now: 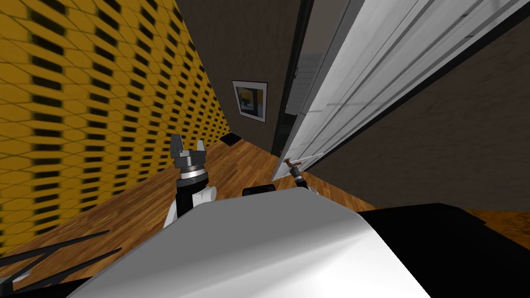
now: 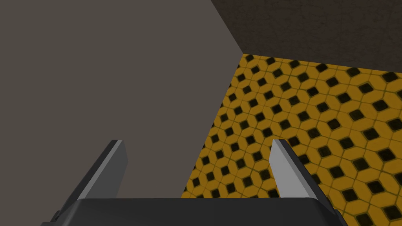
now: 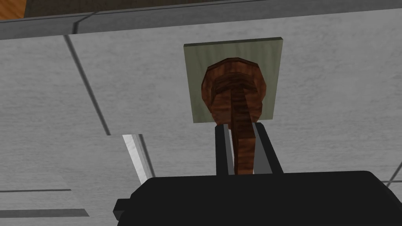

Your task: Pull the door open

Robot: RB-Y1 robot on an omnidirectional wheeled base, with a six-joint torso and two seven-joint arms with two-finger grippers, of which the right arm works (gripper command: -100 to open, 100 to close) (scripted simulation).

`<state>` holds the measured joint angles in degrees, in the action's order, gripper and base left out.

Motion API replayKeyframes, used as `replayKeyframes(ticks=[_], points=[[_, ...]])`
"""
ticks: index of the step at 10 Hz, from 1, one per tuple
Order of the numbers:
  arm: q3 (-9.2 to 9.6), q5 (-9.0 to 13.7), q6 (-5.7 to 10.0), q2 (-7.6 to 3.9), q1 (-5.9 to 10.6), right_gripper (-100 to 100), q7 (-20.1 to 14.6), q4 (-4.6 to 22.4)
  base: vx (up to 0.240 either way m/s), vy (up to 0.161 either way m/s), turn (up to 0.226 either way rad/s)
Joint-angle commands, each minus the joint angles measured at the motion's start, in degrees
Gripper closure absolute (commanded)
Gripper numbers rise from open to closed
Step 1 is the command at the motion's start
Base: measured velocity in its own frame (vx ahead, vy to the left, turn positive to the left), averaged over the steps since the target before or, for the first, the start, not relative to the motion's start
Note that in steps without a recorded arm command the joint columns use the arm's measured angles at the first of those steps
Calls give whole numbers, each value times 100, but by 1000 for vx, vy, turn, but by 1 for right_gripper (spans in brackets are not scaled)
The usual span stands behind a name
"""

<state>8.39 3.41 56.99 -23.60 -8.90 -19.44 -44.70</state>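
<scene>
At the white, probably heavy door (image 3: 333, 98), the right gripper (image 3: 241, 129) pinches its rigid brown handle (image 3: 233, 90); the left gripper (image 2: 196, 147) has its jaws spread.

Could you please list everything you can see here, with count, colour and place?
door: one, white-grey, panelled, ahead on my right
handle: one, reddish brown, on the door's plate
plate: one, grey-green, square, behind the handle
picture: one, white-framed, on the dark far wall
patterned wall: one, yellow and black, on my left
floor: one, brown planks
left end effector: one, grey fingers open, raised by the patterned wall
right end effector: one, shut on the handle
</scene>
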Motion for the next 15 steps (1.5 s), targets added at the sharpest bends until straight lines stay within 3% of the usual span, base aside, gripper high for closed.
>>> replayKeyframes(ticks=[1, 4, 5, 10, 15], points=[[173, 82, -29, 19, 125, 100, 43, 51, -82, -86, 58], [449, 305, -243, 22, 189, 100, 194, -126, -75, -138, 64], [412, 241, -164, 40, 181, 100, 148, -32, -14, -57, 57], [355, 110, 54, 7, 526, 100, -38, 503, -173, 21, 161], [261, -27, 307, -48, 888, 100, -253, 1100, -233, -100, 174]])
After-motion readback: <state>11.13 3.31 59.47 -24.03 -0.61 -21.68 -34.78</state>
